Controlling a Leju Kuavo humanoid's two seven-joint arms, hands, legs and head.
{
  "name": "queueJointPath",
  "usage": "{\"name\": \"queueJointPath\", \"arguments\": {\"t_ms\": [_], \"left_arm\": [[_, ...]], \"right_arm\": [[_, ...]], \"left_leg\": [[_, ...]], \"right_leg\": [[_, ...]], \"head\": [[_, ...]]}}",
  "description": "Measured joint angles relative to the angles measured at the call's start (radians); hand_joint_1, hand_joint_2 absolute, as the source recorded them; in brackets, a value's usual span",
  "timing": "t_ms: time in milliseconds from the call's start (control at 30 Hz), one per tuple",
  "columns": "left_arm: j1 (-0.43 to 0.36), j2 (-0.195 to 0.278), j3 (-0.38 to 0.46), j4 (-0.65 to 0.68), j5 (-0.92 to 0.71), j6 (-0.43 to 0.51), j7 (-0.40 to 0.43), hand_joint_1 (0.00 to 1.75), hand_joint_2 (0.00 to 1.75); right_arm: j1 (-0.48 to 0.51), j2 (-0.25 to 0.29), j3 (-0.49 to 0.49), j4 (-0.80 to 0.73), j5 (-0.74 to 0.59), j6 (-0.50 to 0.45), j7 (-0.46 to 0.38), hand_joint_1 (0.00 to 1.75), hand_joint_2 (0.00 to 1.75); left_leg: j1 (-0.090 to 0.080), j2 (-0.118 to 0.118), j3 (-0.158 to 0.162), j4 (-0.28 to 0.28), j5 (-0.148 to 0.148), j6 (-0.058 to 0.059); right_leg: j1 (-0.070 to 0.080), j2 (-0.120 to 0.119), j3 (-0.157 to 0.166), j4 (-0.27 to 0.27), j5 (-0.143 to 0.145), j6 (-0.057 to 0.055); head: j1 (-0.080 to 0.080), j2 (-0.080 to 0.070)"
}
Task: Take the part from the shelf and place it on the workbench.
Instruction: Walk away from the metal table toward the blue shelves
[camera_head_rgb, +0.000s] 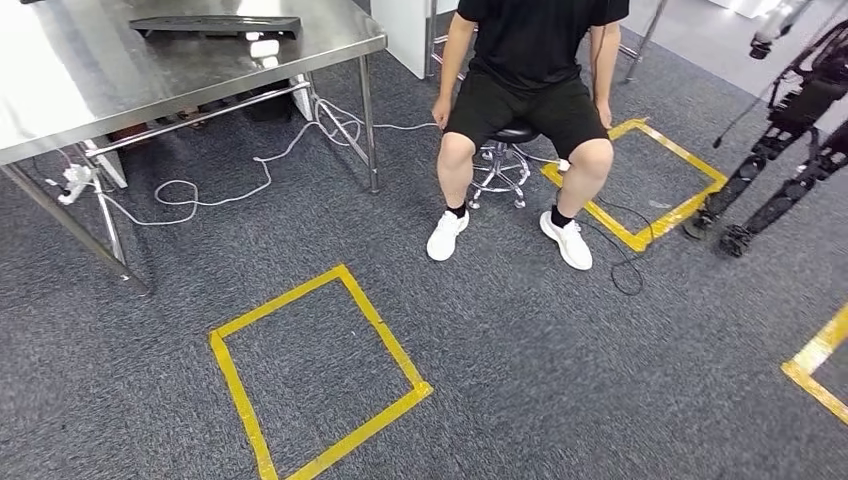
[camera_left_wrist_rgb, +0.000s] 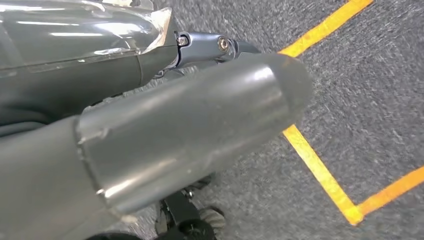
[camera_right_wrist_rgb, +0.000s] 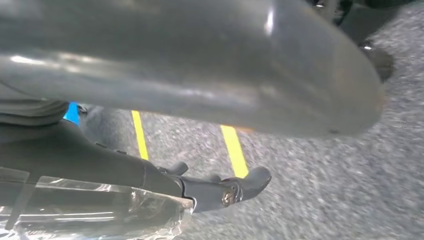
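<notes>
Left hand (camera_left_wrist_rgb: 200, 115) hangs over grey carpet (camera_left_wrist_rgb: 380, 100), thick thumb in front, a dark finger tip past it; whether it's spread or curled, I can't tell. Yellow tape (camera_left_wrist_rgb: 320, 165) runs on the floor just beyond the thumb. Right hand (camera_right_wrist_rgb: 215, 75) the same: low over carpet, grasp unclear. The part isn't anywhere I can pick out. Steel bench (camera_head_rgb: 180, 70) ahead, a person (camera_head_rgb: 530, 60) seated on a stool (camera_head_rgb: 500, 165).

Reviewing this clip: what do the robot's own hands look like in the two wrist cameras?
Left hand: a thick, smooth, glossy grey thumb with a rounded tip, and darker slim fingers with a small brass-coloured screw at a joint. Right hand looks the same, with dark fingers and a similar screw. Clear glossy plastic film shows beside each hand.
</notes>
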Motion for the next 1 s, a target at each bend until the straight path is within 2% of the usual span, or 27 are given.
{"name": "queueJointPath", "arguments": {"t_ms": [33, 67, 100, 133, 167, 267, 333, 400, 433, 467, 500, 533, 567, 600, 633, 667, 700, 733, 767, 833, 867, 900, 933, 967, 1000], "left_arm": [[0.002, 0.000, 0.000, 0.000, 0.004, 0.004, 0.006, 0.00, 0.00], [0.005, 0.001, 0.001, 0.000, 0.007, 0.010, 0.014, 0.00, 0.00], [0.008, 0.002, 0.002, 0.000, 0.009, 0.018, 0.023, 0.00, 0.00], [0.010, 0.002, 0.003, 0.000, 0.011, 0.024, 0.031, 0.00, 0.00], [0.011, 0.002, 0.004, 0.000, 0.015, 0.028, 0.037, 0.00, 0.00], [0.013, 0.002, 0.011, 0.000, 0.035, 0.027, 0.036, 0.00, 0.00], [0.016, 0.002, 0.021, 0.000, 0.044, 0.028, 0.030, 0.00, 0.00], [0.020, 0.003, 0.030, 0.000, 0.045, 0.033, 0.028, 0.00, 0.00], [0.021, 0.004, 0.031, 0.000, 0.043, 0.036, 0.030, 0.00, 0.00], [0.020, 0.004, 0.031, 0.000, 0.042, 0.039, 0.032, 0.00, 0.00], [0.020, 0.004, 0.033, 0.000, 0.043, 0.040, 0.034, 0.00, 0.00], [0.021, 0.004, 0.035, 0.000, 0.045, 0.041, 0.035, 0.00, 0.00], [0.023, 0.005, 0.039, 0.001, 0.046, 0.041, 0.036, 0.00, 0.00], [0.026, 0.007, 0.044, 0.001, 0.047, 0.041, 0.037, 0.00, 0.00], [0.029, 0.008, 0.048, 0.001, 0.049, 0.041, 0.038, 0.00, 0.00], [0.033, 0.010, 0.052, 0.001, 0.050, 0.042, 0.039, 0.00, 0.00], [0.035, 0.012, 0.055, 0.001, 0.053, 0.043, 0.041, 0.00, 0.00], [0.036, 0.013, 0.058, 0.001, 0.056, 0.045, 0.043, 0.00, 0.00], [0.036, 0.017, 0.061, 0.001, 0.059, 0.047, 0.049, 0.00, 0.00], [0.036, 0.025, 0.067, 0.003, 0.062, 0.045, 0.072, 0.00, 0.00], [0.036, 0.030, 0.071, 0.004, 0.063, 0.042, 0.088, 0.00, 0.00], [0.035, 0.035, 0.074, 0.004, 0.064, 0.041, 0.102, 0.00, 0.00], [0.034, 0.040, 0.077, 0.005, 0.065, 0.043, 0.113, 0.00, 0.00], [0.032, 0.044, 0.079, 0.005, 0.065, 0.050, 0.119, 0.00, 0.00], [0.030, 0.047, 0.080, 0.005, 0.065, 0.061, 0.122, 0.00, 0.00]], "right_arm": [[-0.001, 0.000, 0.000, 0.000, 0.004, 0.000, 0.002, 0.00, 0.00], [-0.002, 0.000, 0.000, 0.000, 0.008, 0.000, 0.005, 0.00, 0.00], [-0.002, 0.000, 0.000, 0.000, 0.012, 0.000, 0.008, 0.00, 0.00], [-0.002, 0.001, 0.000, 0.000, 0.016, 0.001, 0.011, 0.00, 0.00], [-0.001, 0.001, 0.000, 0.000, 0.021, 0.001, 0.013, 0.00, 0.00], [0.000, 0.001, 0.001, 0.000, 0.030, 0.001, 0.017, 0.00, 0.00], [-0.003, 0.002, 0.002, 0.000, 0.034, 0.001, 0.022, 0.00, 0.00], [-0.006, 0.005, 0.005, 0.001, 0.038, 0.001, 0.029, 0.00, 0.00], [-0.005, 0.006, 0.005, 0.001, 0.038, 0.001, 0.033, 0.00, 0.00], [-0.004, 0.007, 0.006, 0.001, 0.037, 0.000, 0.035, 0.00, 0.00], [-0.002, 0.008, 0.006, 0.001, 0.037, -0.002, 0.037, 0.00, 0.00], [-0.002, 0.010, 0.006, 0.001, 0.036, -0.004, 0.039, 0.00, 0.00], [-0.002, 0.013, 0.006, 0.001, 0.036, -0.008, 0.041, 0.00, 0.00], [-0.003, 0.016, 0.006, 0.001, 0.036, -0.010, 0.042, 0.00, 0.00], [-0.004, 0.020, 0.006, 0.001, 0.036, -0.012, 0.043, 0.00, 0.00], [-0.003, 0.023, 0.006, 0.001, 0.036, -0.013, 0.043, 0.00, 0.00], [-0.002, 0.026, 0.006, 0.001, 0.036, -0.014, 0.044, 0.00, 0.00], [-0.001, 0.030, 0.006, 0.001, 0.036, -0.016, 0.045, 0.00, 0.00], [-0.001, 0.034, 0.006, 0.001, 0.036, -0.019, 0.046, 0.00, 0.00], [-0.004, 0.047, 0.005, 0.001, 0.035, -0.029, 0.050, 0.00, 0.00], [-0.007, 0.055, 0.005, 0.001, 0.035, -0.035, 0.053, 0.00, 0.00], [-0.009, 0.063, 0.005, 0.001, 0.035, -0.040, 0.057, 0.00, 0.00], [-0.010, 0.071, 0.005, 0.001, 0.036, -0.044, 0.062, 0.00, 0.00], [-0.009, 0.077, 0.005, 0.002, 0.039, -0.047, 0.069, 0.00, 0.00], [-0.007, 0.083, 0.006, 0.002, 0.043, -0.049, 0.075, 0.00, 0.00]], "left_leg": [[-0.001, 0.016, -0.002, -0.002, 0.003, 0.005], [-0.004, 0.033, -0.005, -0.002, 0.004, 0.007], [-0.006, 0.051, -0.006, -0.002, 0.005, 0.008], [-0.008, 0.068, -0.008, -0.001, 0.005, 0.008], [-0.009, 0.083, -0.008, -0.001, 0.005, 0.008], [-0.008, 0.112, -0.006, -0.001, 0.004, 0.006], [-0.013, 0.129, -0.001, 0.000, 0.001, -0.003], [-0.018, 0.153, 0.006, 0.000, -0.004, -0.017], [-0.017, 0.163, 0.010, 0.000, -0.005, -0.023], [-0.014, 0.161, 0.012, 0.002, -0.009, -0.030], [-0.011, 0.141, 0.009, 0.014, -0.022, -0.036], [-0.007, 0.110, -0.002, 0.042, -0.044, -0.041], [-0.004, 0.074, -0.024, 0.093, -0.079, -0.044], [-0.004, 0.045, -0.053, 0.161, -0.118, -0.045], [-0.004, 0.032, -0.083, 0.227, -0.148, -0.045], [-0.003, 0.026, -0.106, 0.276, -0.163, -0.046], [-0.002, 0.024, -0.112, 0.288, -0.155, -0.047], [0.001, 0.022, -0.100, 0.260, -0.127, -0.049], [0.006, 0.014, -0.073, 0.200, -0.088, -0.051], [0.016, -0.030, -0.021, 0.082, -0.036, -0.053], [0.017, -0.046, -0.008, 0.050, -0.028, -0.053], [0.015, -0.053, -0.007, 0.039, -0.029, -0.050], [0.010, -0.043, -0.008, 0.038, -0.027, -0.045], [0.009, -0.030, -0.008, 0.034, -0.022, -0.035], [0.008, -0.018, -0.008, 0.029, -0.016, -0.025]], "right_leg": [[-0.001, -0.034, -0.027, 0.056, -0.030, -0.004], [-0.001, -0.057, -0.059, 0.125, -0.063, -0.007], [-0.003, -0.069, -0.085, 0.188, -0.088, -0.006], [-0.005, -0.074, -0.098, 0.226, -0.100, -0.002], [-0.007, -0.079, -0.088, 0.223, -0.097, 0.006], [-0.012, -0.100, -0.002, 0.090, -0.050, 0.028], [-0.008, -0.143, 0.051, -0.005, -0.024, 0.024], [-0.001, -0.164, 0.077, -0.061, -0.008, 0.011], [0.000, -0.152, 0.074, -0.062, -0.005, 0.004], [-0.007, -0.140, 0.074, -0.063, -0.002, -0.003], [-0.012, -0.129, 0.075, -0.064, 0.001, -0.011], [-0.018, -0.118, 0.076, -0.066, 0.005, -0.020], [-0.021, -0.108, 0.076, -0.066, 0.009, -0.028], [-0.017, -0.095, 0.072, -0.066, 0.012, -0.034], [-0.014, -0.082, 0.069, -0.065, 0.014, -0.039], [-0.012, -0.067, 0.067, -0.064, 0.016, -0.040], [-0.012, -0.052, 0.066, -0.063, 0.016, -0.041], [-0.012, -0.037, 0.066, -0.061, 0.017, -0.041], [-0.013, -0.022, 0.065, -0.056, 0.017, -0.040], [-0.010, 0.006, 0.056, -0.042, 0.016, -0.034], [-0.008, 0.018, 0.048, -0.037, 0.016, -0.028], [-0.007, 0.029, 0.040, -0.034, 0.019, -0.020], [-0.007, 0.041, 0.031, -0.035, 0.023, -0.011], [-0.008, 0.041, 0.025, -0.035, 0.026, -0.004], [-0.007, 0.025, 0.016, -0.026, 0.023, 0.000]], "head": [[0.004, 0.000], [0.009, 0.000], [0.011, 0.000], [0.011, 0.000], [0.011, 0.000], [0.011, 0.000], [0.011, 0.000], [0.009, 0.000], [0.008, 0.000], [0.007, 0.000], [0.006, 0.000], [0.005, 0.000], [0.004, 0.000], [0.003, 0.000], [0.003, 0.000], [0.003, 0.000], [0.003, 0.000], [0.003, 0.000], [0.003, 0.000], [0.002, 0.000], [0.002, 0.000], [0.002, 0.000], [0.001, 0.000], [0.002, 0.000], [0.002, 0.000]]}}
